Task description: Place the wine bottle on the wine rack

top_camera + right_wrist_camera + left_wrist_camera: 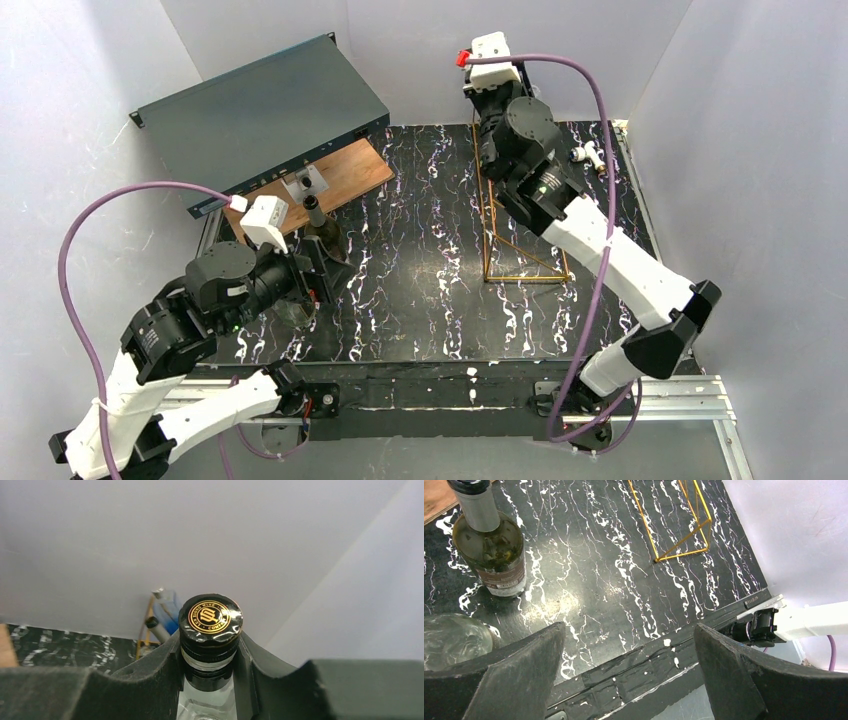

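My right gripper [210,647] is shut on the neck of a clear glass wine bottle [210,617], just under its black cap with a gold emblem. In the top view that wrist [522,132] hangs over the upper end of the gold wire wine rack [497,225], and the bottle is hidden beneath it. A bit of the rack [142,632] shows behind the jaws. My left gripper [629,630] is open and holds nothing, high over the table's near left. The rack's foot [684,527] lies ahead of it.
A dark green bottle [491,545] stands upright by the left fingers, and a clear glass piece [451,640] sits beside the left finger. At the back left are a dark grey metal box [260,115] and a wooden board [345,175]. A small white item [590,155] lies back right.
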`<state>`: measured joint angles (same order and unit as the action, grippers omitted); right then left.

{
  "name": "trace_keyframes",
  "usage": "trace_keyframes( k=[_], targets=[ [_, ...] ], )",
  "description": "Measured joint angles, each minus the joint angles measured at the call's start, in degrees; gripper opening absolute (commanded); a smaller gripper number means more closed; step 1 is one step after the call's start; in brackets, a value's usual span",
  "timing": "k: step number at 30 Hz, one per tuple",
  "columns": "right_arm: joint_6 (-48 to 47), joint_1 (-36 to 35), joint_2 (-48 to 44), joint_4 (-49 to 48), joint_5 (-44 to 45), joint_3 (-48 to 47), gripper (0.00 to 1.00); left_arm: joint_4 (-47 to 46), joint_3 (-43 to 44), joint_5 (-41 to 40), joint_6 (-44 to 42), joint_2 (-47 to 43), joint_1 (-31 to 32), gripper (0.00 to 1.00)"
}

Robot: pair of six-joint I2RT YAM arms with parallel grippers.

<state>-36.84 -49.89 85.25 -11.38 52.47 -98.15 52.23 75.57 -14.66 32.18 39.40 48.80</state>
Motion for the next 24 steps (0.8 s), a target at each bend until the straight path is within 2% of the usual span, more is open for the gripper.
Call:
trace_keyframes(
  k=[8,24],
  targets=[
    [-0.13,7.08,3.89,0.70,1.88,2.69,0.01,0.00,-0.07,1.18,0.00,0.81,0.00,0.99],
    [1.27,12.26,7.72,-2.54,4.37,12.20,0.01,-0.02,-0.09,2.01,-0.79,2.21,0.00,0.99]
  ],
)
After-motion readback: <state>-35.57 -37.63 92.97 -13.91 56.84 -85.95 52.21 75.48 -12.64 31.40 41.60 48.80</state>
